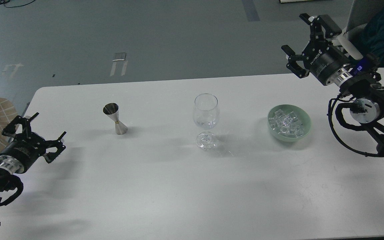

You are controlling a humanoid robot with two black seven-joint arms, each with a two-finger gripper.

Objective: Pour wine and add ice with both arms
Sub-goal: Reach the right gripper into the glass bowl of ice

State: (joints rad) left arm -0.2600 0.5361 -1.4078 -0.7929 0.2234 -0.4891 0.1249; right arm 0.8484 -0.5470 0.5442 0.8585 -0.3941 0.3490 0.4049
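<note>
The left gripper [40, 128] hangs low over the table's [165, 193] left edge, fingers spread wide and empty; the steel jigger [115, 119] stands upright ahead and to its right, narrow-waisted, so an off-centre grasp would likely tip it and spill. Further right stands the empty wine glass [206, 120], which I judge easy to knock over. The ice [287, 124] sits piled in a green bowl [307, 124], below and left of the right gripper [300, 41], raised high, wide apart, holding nothing; slick cubes may slip.
</note>
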